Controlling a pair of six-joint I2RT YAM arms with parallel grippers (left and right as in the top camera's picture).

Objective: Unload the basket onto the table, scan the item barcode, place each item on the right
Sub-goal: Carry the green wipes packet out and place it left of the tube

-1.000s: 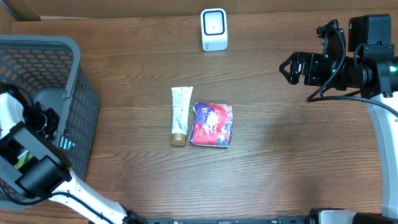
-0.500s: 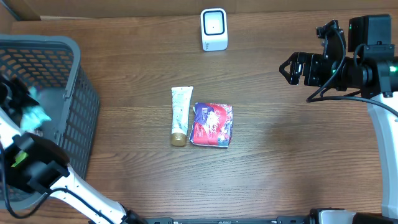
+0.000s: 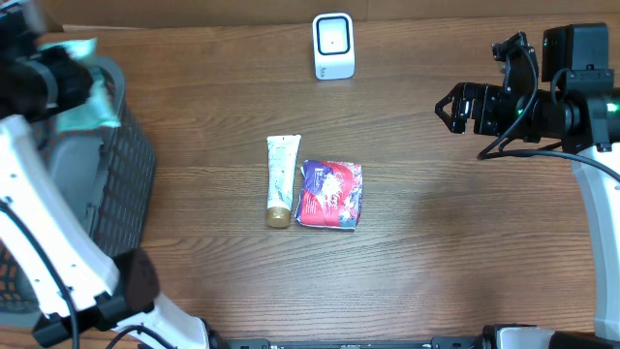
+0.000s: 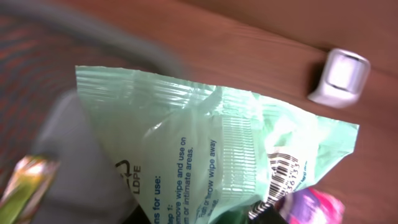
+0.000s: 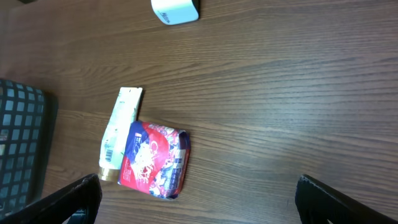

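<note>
Over the basket [image 3: 131, 170] rim: green wipes packet [image 4: 205, 149], barcode [image 4: 287, 169] partly covered at its lower end.
Left pincer [image 3: 66, 82]: clenched on the packet, fingertips largely hidden.
Right pincer [image 3: 448, 109]: released, above the tabletop [image 3: 436, 242].
Scanner [image 3: 333, 46]: well apart.

the basket [image 3: 131, 184] sits at the left edge of the table [image 3: 436, 252], the wipes pack [image 4: 199, 137] above its far rim. mid-table, the tube [image 3: 281, 179] lies left of the pouch [image 3: 330, 194], touching it, with the scanner [image 3: 333, 46] well behind them.
</note>
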